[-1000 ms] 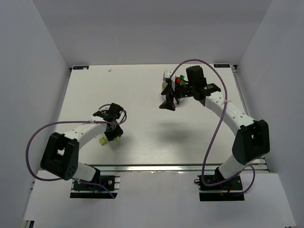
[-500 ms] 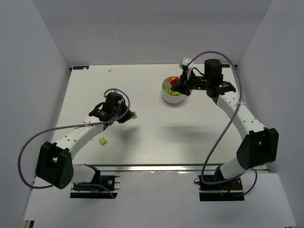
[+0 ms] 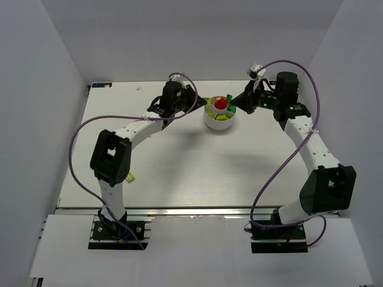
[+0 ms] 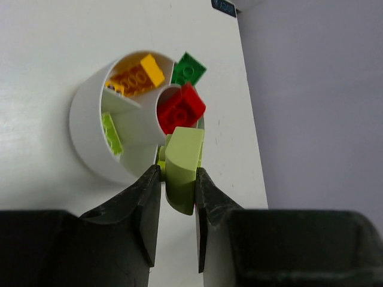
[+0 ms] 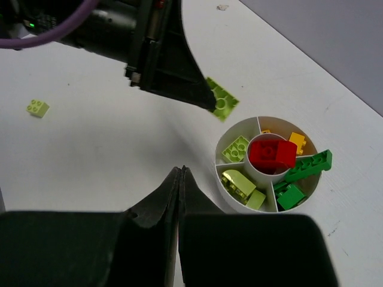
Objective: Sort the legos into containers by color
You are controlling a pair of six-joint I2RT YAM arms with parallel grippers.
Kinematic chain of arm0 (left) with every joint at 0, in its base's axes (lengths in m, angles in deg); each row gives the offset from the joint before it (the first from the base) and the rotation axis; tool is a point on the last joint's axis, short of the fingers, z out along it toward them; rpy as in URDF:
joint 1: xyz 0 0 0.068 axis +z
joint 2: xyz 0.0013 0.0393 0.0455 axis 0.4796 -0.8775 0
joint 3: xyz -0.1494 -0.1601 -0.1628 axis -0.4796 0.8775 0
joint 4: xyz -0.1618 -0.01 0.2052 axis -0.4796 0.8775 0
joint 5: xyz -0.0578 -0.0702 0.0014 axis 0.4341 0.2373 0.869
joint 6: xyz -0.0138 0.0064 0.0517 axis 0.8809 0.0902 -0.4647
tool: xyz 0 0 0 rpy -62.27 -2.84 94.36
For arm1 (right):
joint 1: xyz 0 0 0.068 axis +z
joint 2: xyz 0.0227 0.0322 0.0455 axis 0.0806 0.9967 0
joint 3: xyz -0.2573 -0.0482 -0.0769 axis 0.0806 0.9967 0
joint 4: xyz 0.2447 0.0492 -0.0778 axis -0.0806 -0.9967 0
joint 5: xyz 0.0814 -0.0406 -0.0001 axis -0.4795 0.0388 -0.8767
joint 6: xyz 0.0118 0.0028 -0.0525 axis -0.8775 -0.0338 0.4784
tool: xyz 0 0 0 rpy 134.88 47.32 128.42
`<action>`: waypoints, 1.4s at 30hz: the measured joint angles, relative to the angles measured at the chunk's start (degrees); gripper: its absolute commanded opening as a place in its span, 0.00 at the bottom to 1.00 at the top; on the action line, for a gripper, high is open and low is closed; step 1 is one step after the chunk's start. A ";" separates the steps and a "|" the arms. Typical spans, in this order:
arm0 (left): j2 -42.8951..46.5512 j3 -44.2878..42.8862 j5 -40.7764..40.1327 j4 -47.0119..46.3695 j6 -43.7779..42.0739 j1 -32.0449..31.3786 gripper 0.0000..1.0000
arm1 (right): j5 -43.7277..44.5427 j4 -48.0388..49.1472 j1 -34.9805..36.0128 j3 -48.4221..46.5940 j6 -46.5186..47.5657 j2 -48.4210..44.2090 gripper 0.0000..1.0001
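Your left gripper (image 4: 178,174) is clamped on a lime brick (image 4: 182,158), long side pointing right into the white dish (image 4: 84,128) at its left rim, so the lime wedge (image 4: 136,128) looks just past it. The middle cup (image 5: 268,172) holds a red brick (image 5: 272,152), and the other wedges hold orange-yellow bricks (image 4: 137,75) and dark green bricks (image 5: 299,176). Your right gripper (image 5: 181,173) is pinched closed on nothing, just right of the dish.

White dish (image 4: 84,128) upright, bricks (image 4: 134,78) sorted in wedges; red brick (image 4: 181,109) in centre cup; lime brick (image 4: 182,158) held beside rim.

Left pincer (image 4: 178,174) clamped, right pincer (image 5: 181,174) closed.
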 measured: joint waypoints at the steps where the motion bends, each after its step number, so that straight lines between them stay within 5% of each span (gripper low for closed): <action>1: -2.40 -2.58 -0.15 0.04 -0.33 -0.09 0.01 | 0.02 -0.04 -0.24 0.00 -0.28 0.00 0.00; 10: -11.67 -12.28 -3.56 5.14 -1.84 -0.63 0.11 | -0.11 -0.02 -1.99 0.39 -0.79 -0.09 0.00; 18: -11.82 -13.49 -5.01 8.72 -1.88 -1.14 0.38 | -0.74 -0.07 -2.25 0.85 -0.98 -0.09 0.00; 28: -15.50 -17.99 -5.16 11.67 -1.92 -1.88 0.54 | -0.96 -0.07 -2.27 0.85 -1.16 -0.09 0.00; 36: -16.15 -19.02 -7.26 13.60 -2.64 -2.03 0.52 | -1.22 -0.09 -2.29 0.85 -1.11 -0.09 0.00; 37: -15.87 -19.02 -8.07 13.94 -2.99 -2.03 0.50 | -1.44 -0.11 -2.29 0.85 -0.98 -0.09 0.13; 38: -15.43 -19.02 -9.07 14.51 -3.45 -2.03 0.37 | -1.81 -0.20 -2.29 0.85 -0.87 -0.09 0.26; 39: -14.58 -18.88 -10.64 15.21 -4.11 -2.08 0.24 | -2.45 -0.52 -2.29 0.85 -0.07 -0.09 0.56; 41: -11.04 -16.33 -13.68 15.19 -5.09 -2.12 0.00 | -3.65 -1.75 -2.29 0.85 1.38 -0.09 0.76; 42: -8.13 -14.01 -15.58 15.34 -5.70 -2.12 0.00 | -4.66 -2.23 -2.29 0.87 2.80 -0.09 0.89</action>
